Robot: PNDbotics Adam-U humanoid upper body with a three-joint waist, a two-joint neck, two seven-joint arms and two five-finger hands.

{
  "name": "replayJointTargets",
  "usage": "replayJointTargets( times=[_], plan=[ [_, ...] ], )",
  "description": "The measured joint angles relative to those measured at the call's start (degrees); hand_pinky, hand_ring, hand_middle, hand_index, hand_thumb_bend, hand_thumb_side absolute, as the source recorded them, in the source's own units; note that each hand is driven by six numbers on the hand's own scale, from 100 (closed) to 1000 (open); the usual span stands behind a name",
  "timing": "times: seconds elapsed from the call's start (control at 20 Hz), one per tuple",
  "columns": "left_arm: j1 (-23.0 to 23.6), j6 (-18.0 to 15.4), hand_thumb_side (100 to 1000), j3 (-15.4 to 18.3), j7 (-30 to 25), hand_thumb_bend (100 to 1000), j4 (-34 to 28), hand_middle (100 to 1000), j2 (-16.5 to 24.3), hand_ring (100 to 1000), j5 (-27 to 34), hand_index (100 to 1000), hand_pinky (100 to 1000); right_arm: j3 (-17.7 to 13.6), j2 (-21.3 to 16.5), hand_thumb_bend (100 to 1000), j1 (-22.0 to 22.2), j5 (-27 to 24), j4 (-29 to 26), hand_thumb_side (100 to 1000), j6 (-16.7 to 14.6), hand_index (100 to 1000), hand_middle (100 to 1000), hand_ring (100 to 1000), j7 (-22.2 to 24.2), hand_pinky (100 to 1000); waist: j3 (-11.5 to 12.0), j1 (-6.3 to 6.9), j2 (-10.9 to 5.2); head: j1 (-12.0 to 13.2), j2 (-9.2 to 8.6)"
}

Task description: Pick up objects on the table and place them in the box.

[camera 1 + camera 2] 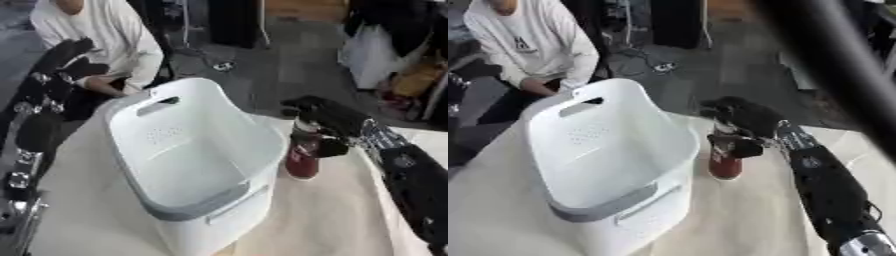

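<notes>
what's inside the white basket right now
Nothing shows inside the white basket: only its bare white walls and floor are visible. The near wall hides the front of the floor. The red bottle stands outside it on the table, under the right hand.

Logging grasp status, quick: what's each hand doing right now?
Left hand: raised, fingers cannot be told.
Right hand: open at the dark red bottle.

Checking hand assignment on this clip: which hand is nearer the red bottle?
Right. The right hand has its fingers open at the red bottle beside the white box; the left hand hangs raised beyond the box's far-left side.
</notes>
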Motion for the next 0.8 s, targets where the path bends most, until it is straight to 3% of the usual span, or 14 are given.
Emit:
replayJointTargets(
  times=[0.8],
  plan=[
    [0.0,0.0,1000,0.0,0.0,441,0.0,923,0.0,778,0.2,1000,1000,0.0,0.0,106,0.2,-0.7,0.0,1000,0.1,994,1000,914,1.8,872,0.0,0.01,0.00,0.4,0.00]
  ],
)
